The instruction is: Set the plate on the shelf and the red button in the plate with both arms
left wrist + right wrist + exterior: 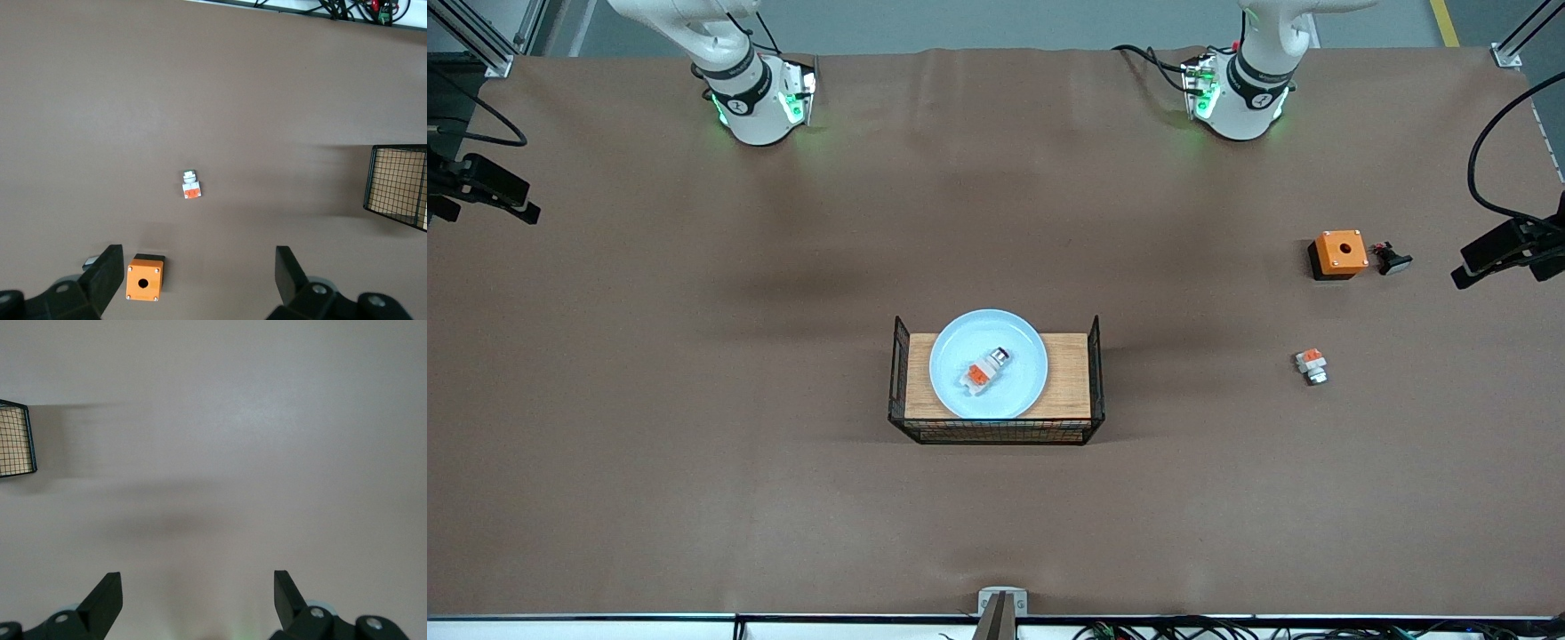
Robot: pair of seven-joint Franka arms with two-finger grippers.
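The pale blue plate (960, 356) lies on the wooden tray (1069, 373), inside the black wire basket (1096, 373) at the middle of the table. The red button (985, 368) lies on its side in the plate, its dark cap toward the robots. Both grippers show at the side edges of the front view; both arms are held high out to the sides. My left gripper (198, 273) is open and empty, high over the table at the left arm's end. My right gripper (197, 590) is open and empty over bare table.
An orange box with a hole (1339, 253) and a small black part (1392, 260) lie toward the left arm's end. A white-orange part with a silvery end (1311, 365) lies nearer the front camera. The box (144, 281) and that part (191, 187) also show in the left wrist view.
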